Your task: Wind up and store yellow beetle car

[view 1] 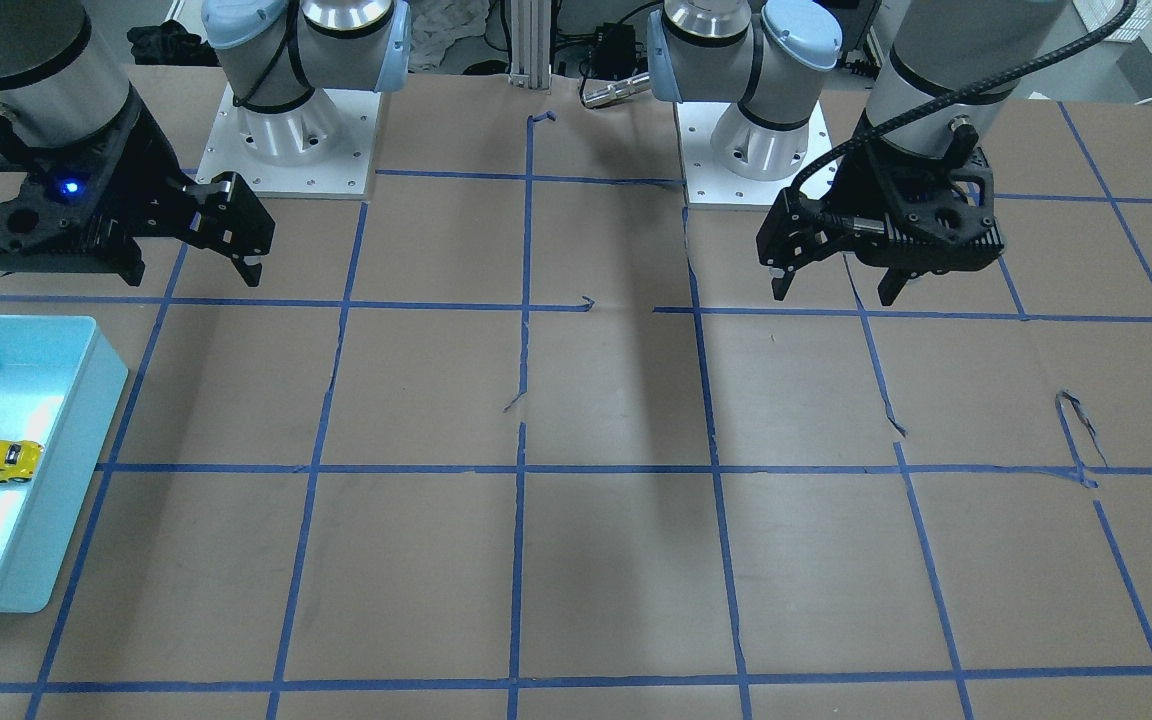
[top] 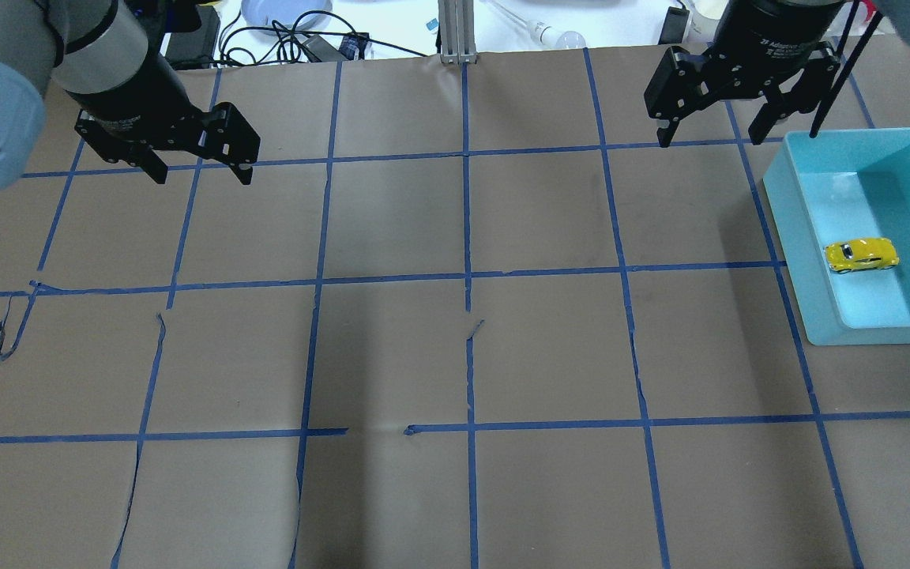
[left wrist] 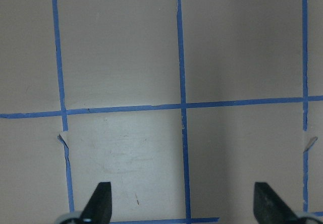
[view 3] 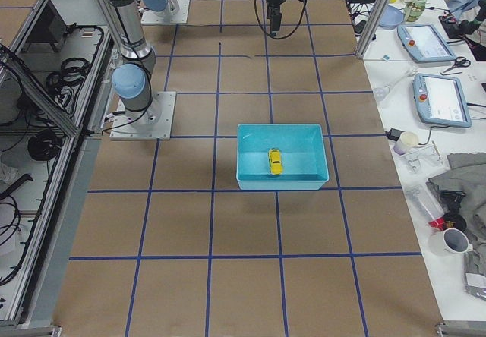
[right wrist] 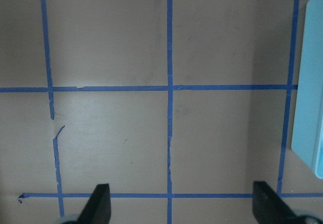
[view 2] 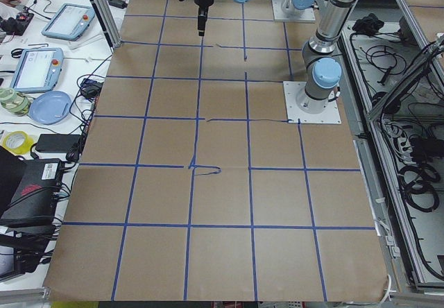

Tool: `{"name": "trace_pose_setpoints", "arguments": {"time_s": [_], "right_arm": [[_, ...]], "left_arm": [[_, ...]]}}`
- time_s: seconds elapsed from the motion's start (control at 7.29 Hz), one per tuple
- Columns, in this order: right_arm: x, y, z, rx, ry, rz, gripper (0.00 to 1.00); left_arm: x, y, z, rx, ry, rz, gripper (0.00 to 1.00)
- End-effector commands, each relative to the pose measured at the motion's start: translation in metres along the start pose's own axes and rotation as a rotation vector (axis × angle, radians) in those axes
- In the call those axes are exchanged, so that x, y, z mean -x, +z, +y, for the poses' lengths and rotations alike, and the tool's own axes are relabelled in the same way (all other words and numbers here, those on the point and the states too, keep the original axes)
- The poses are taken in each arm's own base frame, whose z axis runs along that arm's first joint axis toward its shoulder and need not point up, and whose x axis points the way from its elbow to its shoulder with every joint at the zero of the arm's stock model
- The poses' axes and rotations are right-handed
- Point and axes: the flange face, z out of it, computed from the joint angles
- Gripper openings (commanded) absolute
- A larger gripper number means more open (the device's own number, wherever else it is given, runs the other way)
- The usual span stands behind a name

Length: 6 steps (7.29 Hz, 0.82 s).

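Though hanging over the bench (top: 392,356), find right gripper (top: 709,141) and left gripper (top: 202,178) both spread wide, empty. Beyond the right one, inside the teal bin (top: 777,197), spot the yellow beetle car (top: 862,254). Likely light, rigid, slick: pinch across the doors. Mind the bin walls.

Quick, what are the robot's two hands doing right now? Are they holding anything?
Left gripper: open, holding nothing.
Right gripper: open, holding nothing. The tiny glossy yellow toy beetle car lies in the light blue plastic bin.
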Motion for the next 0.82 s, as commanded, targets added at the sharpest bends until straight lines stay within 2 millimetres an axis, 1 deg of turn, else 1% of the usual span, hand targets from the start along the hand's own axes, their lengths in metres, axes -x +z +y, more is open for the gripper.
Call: {"name": "trace_pose_setpoints", "arguments": {"time_s": [0.0, 0.14, 0.69], "right_arm": [[0.0022, -0.0013, 0.0011, -0.005, 0.025, 0.001, 1.00], [0.0022, 0.0009, 0.0008, 0.000, 0.025, 0.001, 1.00], [0.0015, -0.0006, 0.0012, -0.003, 0.022, 0.009, 1.00]], "left_arm": [[-0.0016, -0.0018, 0.0026, 0.003, 0.001, 0.000, 1.00], [-0.0072, -0.0020, 0.0036, 0.003, 0.010, 0.003, 1.00], [-0.0054, 0.0003, 0.0057, 0.026, 0.009, 0.000, 1.00]]}}
